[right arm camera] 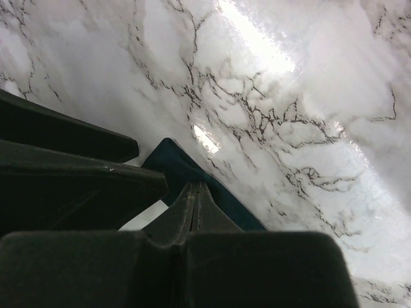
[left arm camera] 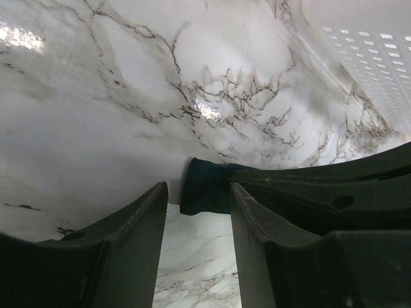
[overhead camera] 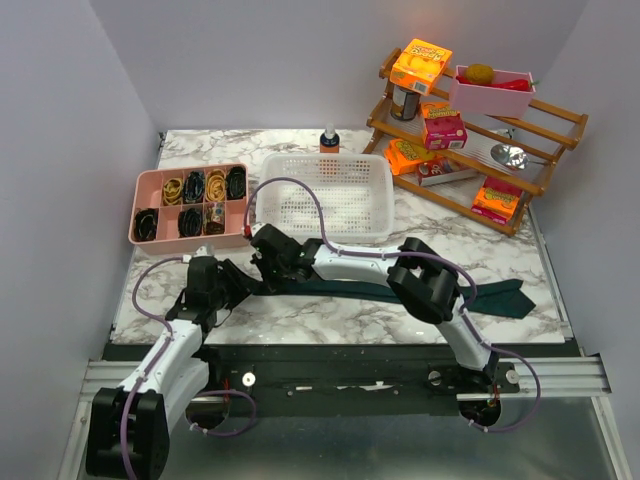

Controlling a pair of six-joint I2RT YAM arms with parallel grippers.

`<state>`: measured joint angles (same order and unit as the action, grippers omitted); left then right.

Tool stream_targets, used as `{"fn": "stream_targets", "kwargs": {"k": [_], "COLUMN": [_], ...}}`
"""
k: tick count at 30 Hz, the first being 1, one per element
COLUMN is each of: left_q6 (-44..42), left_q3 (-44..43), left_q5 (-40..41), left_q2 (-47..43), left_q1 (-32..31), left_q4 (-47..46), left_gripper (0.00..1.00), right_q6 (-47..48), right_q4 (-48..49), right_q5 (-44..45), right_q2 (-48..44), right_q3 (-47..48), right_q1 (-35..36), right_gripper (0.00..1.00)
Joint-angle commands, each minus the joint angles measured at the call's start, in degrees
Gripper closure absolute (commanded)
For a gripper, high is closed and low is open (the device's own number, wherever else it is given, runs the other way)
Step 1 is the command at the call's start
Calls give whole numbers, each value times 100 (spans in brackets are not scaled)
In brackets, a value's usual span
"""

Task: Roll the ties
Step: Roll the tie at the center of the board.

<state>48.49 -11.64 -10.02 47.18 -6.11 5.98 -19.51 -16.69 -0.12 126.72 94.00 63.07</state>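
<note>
A dark teal necktie (overhead camera: 370, 291) lies flat along the near part of the marble surface (overhead camera: 330, 322), in front of the white basket (overhead camera: 320, 195). Its wider pointed end is off to the right and its narrow end sits where the two arms meet. The right gripper (overhead camera: 263, 277) reaches across from the right, low over that narrow end. In its wrist view the right gripper (right arm camera: 196, 186) has its fingers pressed together with no gap, pinching the necktie (right arm camera: 168, 160), which shows on both sides of the tips. The left gripper (overhead camera: 240, 286) faces it from the left, also low. Seen from its own wrist, the left gripper (left arm camera: 198, 192) is spread apart and holds nothing, with the necktie's blunt end (left arm camera: 205, 186) lying just beyond the gap (the right arm's dark fingers crowd in beside it). A pink compartment tray (overhead camera: 190, 205) sits left of the basket.
</note>
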Motion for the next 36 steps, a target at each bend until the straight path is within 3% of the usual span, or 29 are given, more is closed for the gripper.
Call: {"fn": "stream_targets", "kwargs": {"k": [1, 13, 32, 34, 36], "left_q6": [-68, -77, -68, -50, -41], "left_q3": [276, 434, 522, 531, 540], "left_q5": [-290, -369, -579, -624, -624], "left_q2": [169, 485, 362, 397, 380], "left_q1": [13, 13, 13, 4, 4], "left_q4": [-412, -984, -1169, -1283, -1327], "left_gripper": [47, 58, 58, 60, 69], "right_q6": [-62, -1, -123, -115, -123], "right_q4": [-230, -230, -660, -634, -625], "right_q5": [188, 338, 363, 381, 364], "right_q2": [-436, -613, 170, 125, 117], "right_q3": [-171, -294, 31, -21, -22], "right_q1": [48, 39, 39, 39, 30], "right_gripper": [99, 99, 99, 99, 99]}}
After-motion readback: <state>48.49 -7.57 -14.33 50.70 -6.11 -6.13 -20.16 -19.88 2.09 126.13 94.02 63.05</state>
